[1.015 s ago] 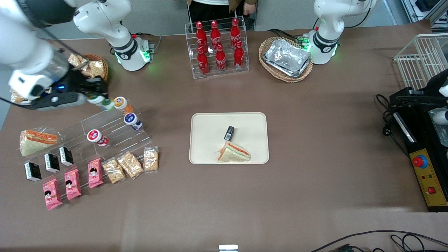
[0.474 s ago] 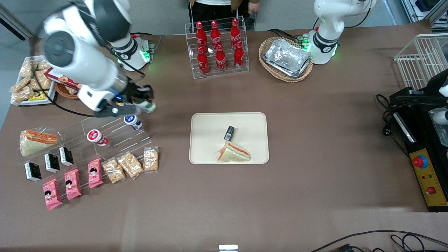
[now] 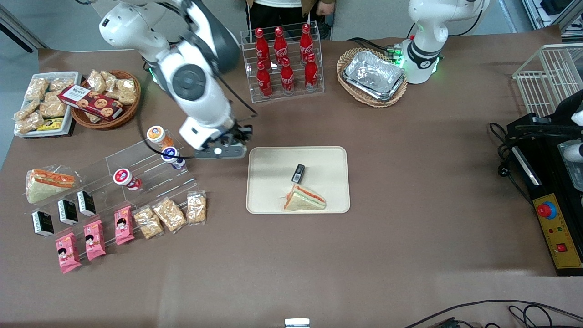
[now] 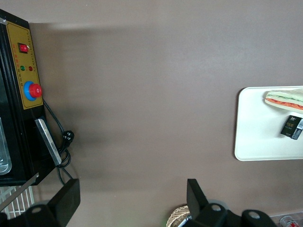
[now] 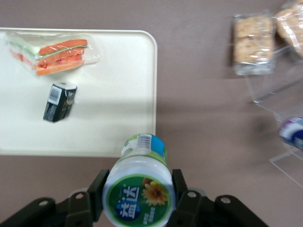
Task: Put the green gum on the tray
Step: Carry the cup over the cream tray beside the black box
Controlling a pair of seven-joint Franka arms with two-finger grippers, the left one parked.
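Note:
My right gripper (image 5: 138, 187) is shut on the green gum (image 5: 140, 156), a small bottle with a white-rimmed green lid and a green-and-white label, gripped near the lid. It hangs above the brown table just beside the rim of the cream tray (image 5: 118, 113). In the front view the gripper (image 3: 223, 149) is next to the tray's (image 3: 268, 196) corner toward the working arm's end, and the gum is hidden under the hand. The tray also shows in the left wrist view (image 4: 255, 137).
On the tray lie a wrapped sandwich (image 3: 304, 199) and a small black box (image 3: 298, 173). A clear rack holds a blue-lidded bottle (image 3: 172, 157), a red-lidded bottle (image 3: 125, 177) and an orange one (image 3: 157, 134). A cola rack (image 3: 283, 59) and a foil tray (image 3: 374, 75) stand farther from the camera.
The right arm has swung from above the clear rack toward the tray, carrying the green gum. Nothing else has moved.

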